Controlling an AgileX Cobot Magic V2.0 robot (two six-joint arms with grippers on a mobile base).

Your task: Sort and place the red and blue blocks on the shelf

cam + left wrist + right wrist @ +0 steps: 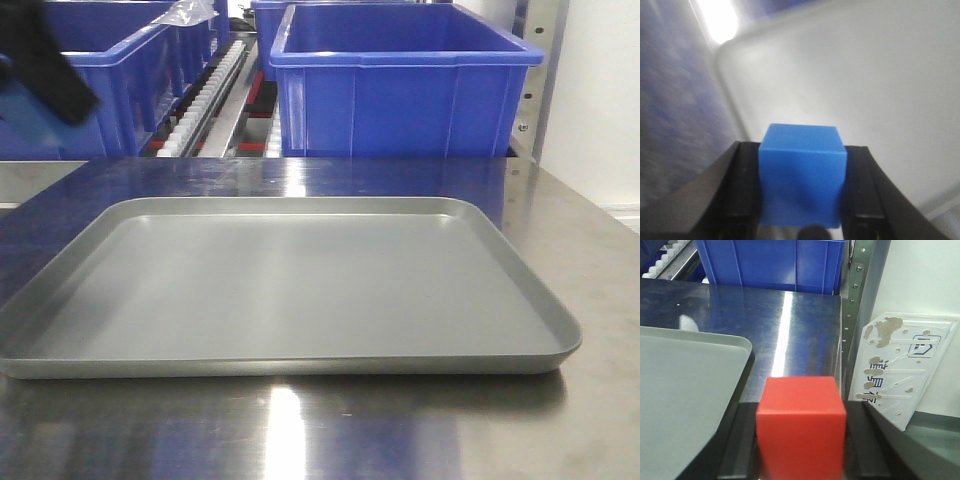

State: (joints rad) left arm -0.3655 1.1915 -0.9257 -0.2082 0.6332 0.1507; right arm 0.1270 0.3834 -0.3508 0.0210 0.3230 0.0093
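Exterior front-facing view: a grey tray [300,290] sits on the steel bench [570,220]. At 12 o'clock the shelf [225,105], with white rollers, carries large blue bins [400,100].

Left wrist-mounted view: the left fingers [740,185] are clamped on the blue block [802,175], held over the tray near its corner.

Right wrist-mounted view: the right fingers [867,440] pinch the red block [801,425] above the bench, with the tray at 9 o'clock.

Both cubes look light, rigid and smooth, and their flat opposite faces suit this grip.

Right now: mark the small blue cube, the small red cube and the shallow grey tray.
small matte blue cube [802,187], left wrist view, centre of its front face.
small matte red cube [801,445], right wrist view, centre of its front face.
shallow grey metal tray [300,365], front view, near rim.
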